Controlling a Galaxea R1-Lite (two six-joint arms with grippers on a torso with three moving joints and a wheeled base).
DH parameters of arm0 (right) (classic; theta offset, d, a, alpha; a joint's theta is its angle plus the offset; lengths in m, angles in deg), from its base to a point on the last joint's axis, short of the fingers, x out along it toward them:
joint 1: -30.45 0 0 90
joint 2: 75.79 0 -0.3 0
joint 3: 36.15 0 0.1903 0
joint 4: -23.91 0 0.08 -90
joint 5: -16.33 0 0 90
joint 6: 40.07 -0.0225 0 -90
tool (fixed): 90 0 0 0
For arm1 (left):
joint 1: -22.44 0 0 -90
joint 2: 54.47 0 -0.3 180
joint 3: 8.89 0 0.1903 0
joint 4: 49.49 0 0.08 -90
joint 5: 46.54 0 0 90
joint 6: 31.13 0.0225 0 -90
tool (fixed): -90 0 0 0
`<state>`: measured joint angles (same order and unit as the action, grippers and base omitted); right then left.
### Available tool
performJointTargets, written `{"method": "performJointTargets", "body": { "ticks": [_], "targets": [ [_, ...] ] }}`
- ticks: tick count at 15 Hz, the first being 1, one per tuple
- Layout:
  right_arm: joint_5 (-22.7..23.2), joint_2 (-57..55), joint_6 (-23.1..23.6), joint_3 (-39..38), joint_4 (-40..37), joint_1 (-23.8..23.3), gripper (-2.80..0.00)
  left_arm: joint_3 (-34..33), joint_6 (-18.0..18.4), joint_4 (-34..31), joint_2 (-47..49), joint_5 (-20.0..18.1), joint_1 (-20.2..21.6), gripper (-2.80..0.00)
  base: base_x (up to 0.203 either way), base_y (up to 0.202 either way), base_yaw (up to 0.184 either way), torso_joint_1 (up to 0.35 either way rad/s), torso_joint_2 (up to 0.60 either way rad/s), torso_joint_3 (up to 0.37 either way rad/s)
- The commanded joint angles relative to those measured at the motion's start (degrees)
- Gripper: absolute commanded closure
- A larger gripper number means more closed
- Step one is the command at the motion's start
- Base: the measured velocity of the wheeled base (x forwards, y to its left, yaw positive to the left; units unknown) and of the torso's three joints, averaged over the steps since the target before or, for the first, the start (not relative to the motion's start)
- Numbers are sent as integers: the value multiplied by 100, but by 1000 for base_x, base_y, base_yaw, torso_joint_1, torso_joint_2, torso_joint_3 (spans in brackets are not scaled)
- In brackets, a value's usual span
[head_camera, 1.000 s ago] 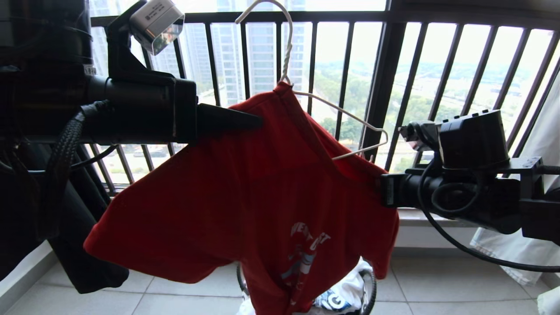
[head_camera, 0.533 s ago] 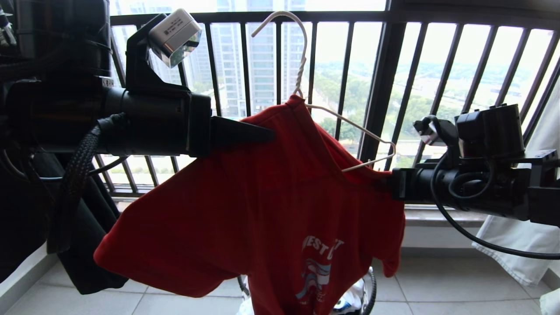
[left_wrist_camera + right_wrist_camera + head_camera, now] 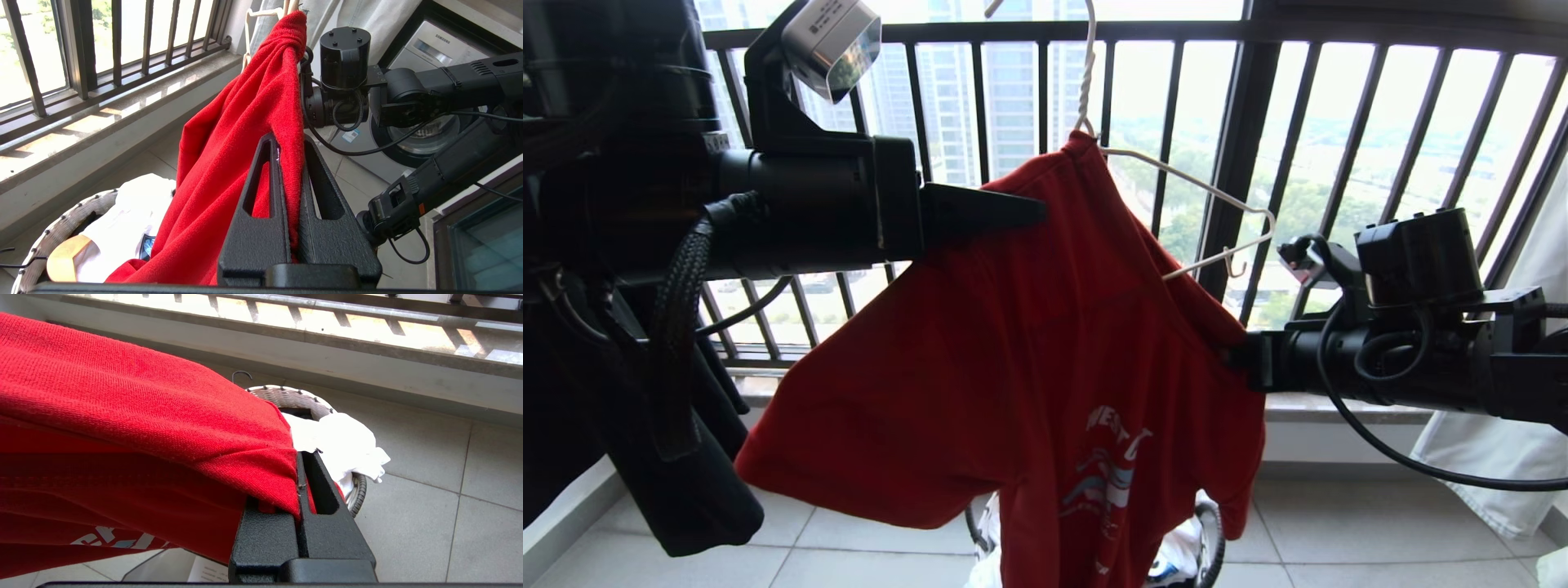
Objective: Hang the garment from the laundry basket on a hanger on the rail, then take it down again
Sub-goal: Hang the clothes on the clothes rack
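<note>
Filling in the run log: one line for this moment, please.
left gripper: shut on red T-shirt | right gripper: shut on T-shirt | wire hanger: partly inside | basket: below

The garment (image 3: 1013,343) is draped on the hanger (image 3: 1209,196), above the laundry basket (image 3: 1213,539), before the window railing (image 3: 1241,163).

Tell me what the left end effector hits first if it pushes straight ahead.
It is already clamped on the bright red cotton T-shirt; beyond the left end effector, likely the right arm's black wrist, though depth is unclear.
</note>
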<state>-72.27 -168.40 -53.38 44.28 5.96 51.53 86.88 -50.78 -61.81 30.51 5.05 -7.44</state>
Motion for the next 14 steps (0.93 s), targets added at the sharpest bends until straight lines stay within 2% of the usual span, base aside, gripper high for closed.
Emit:
{"method": "performJointTargets", "body": {
  "ticks": [1,14],
  "targets": [
    [0,-160,-18,-12,16,36,0,-60,-38,38,-44,-17,0,0,0,0,0,0,0,0],
    [202,-201,-22,401,20,-814,0,-165,6,29,23,-29,-150,0,0,0,0,0,0,0]
  ]
}}
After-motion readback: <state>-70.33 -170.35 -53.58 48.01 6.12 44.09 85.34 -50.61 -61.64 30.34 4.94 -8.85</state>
